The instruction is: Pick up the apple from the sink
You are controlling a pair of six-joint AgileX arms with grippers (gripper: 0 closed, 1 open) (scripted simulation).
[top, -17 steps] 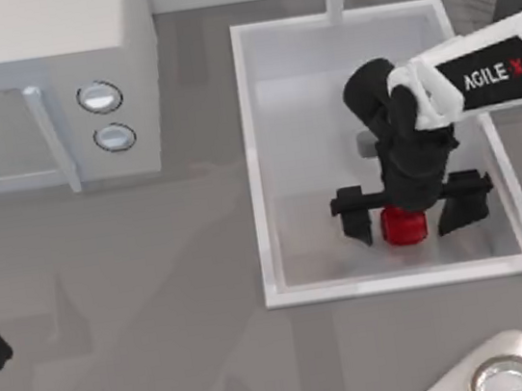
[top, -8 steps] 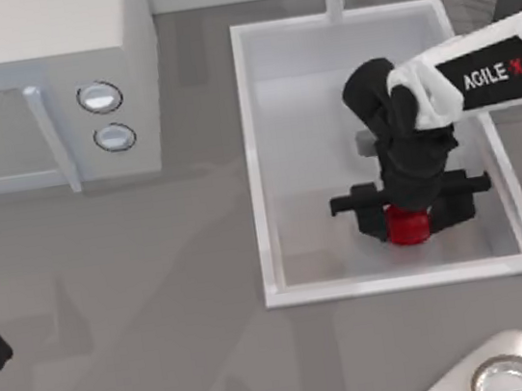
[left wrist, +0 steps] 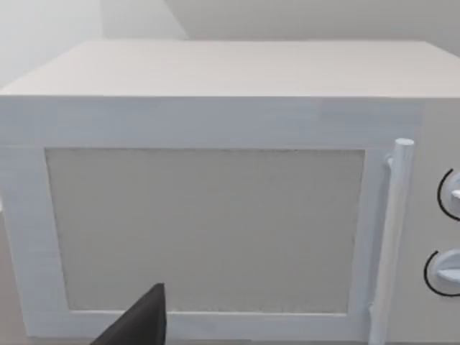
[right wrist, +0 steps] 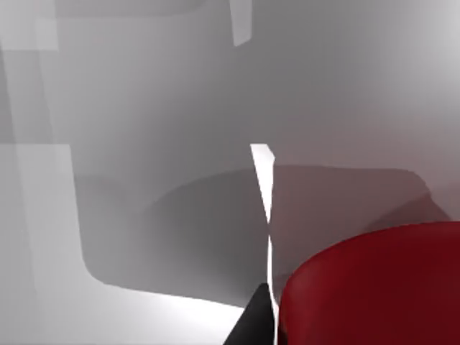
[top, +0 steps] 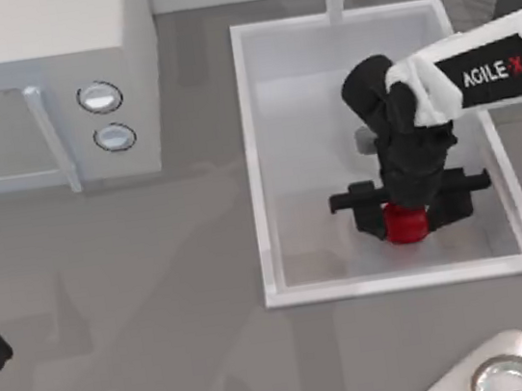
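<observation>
R end effector (top: 405,218) clamps apple (top: 405,225) — in sink (top: 254,158).

a grey table (top: 165,345) carries everything here. on its far left stands a white microwave (top: 41,81), its door with a vertical handle facing the near side and two round knobs (top: 106,115) at the door's right; the left wrist view looks straight at that door (left wrist: 205,230). right of the microwave, in the far right half of the table, sits the sink (top: 254,158), a white rectangular basin with a raised rim and a white faucet at its far edge. at the near right corner lies a pale tray or board with a small round metallic bowl (top: 505,377), cut off by the picture's edge.
</observation>
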